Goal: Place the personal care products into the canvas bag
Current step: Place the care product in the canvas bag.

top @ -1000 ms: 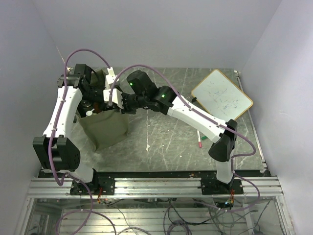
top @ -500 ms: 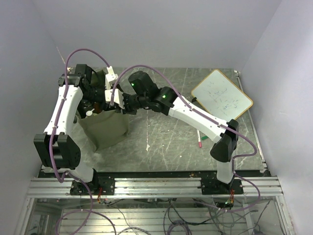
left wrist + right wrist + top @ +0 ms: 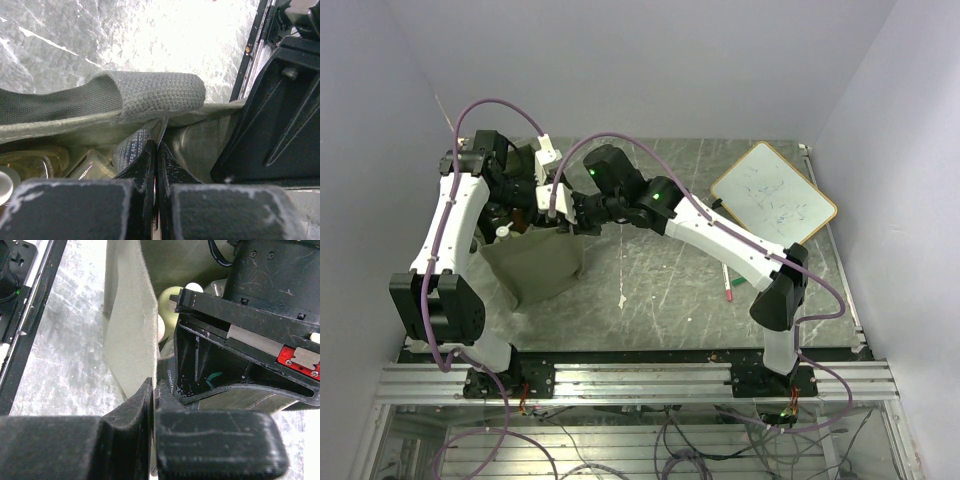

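— Anything changed in the last second?

— Not much. Both wrists crept a touch, and the canvas bag on the left of the table stands as it did.

— And the pincers?

— The left gripper is clamped tight on the bag's rim fabric. The right gripper is pinched on the rim close by.

— Count it for me.

— Two arms, one bag, one whiteboard, and two pens, one green and one red-tipped. Inside the bag I see a pale bottle and a yellowish bottle. The rest I can't count.
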Action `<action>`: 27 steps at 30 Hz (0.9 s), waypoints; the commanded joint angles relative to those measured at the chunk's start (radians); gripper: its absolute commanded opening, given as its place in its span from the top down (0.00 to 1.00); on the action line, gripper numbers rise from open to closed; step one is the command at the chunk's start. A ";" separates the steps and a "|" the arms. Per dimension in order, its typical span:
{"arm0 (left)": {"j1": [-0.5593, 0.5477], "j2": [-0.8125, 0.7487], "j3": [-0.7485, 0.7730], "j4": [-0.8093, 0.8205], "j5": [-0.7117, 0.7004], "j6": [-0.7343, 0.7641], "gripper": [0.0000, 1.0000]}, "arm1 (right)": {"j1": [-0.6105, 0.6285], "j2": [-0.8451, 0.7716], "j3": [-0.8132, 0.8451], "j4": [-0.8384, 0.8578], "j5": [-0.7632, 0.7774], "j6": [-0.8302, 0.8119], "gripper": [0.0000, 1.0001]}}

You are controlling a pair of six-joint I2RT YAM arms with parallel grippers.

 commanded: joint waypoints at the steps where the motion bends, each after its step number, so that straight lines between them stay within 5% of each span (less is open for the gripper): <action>1: 0.000 0.003 0.027 -0.016 0.023 0.008 0.93 | 0.007 -0.038 0.010 -0.049 -0.074 -0.017 1.00; 27: -0.128 0.032 -0.052 -0.078 -0.163 0.208 0.91 | 0.000 -0.013 0.150 0.024 -0.005 0.032 1.00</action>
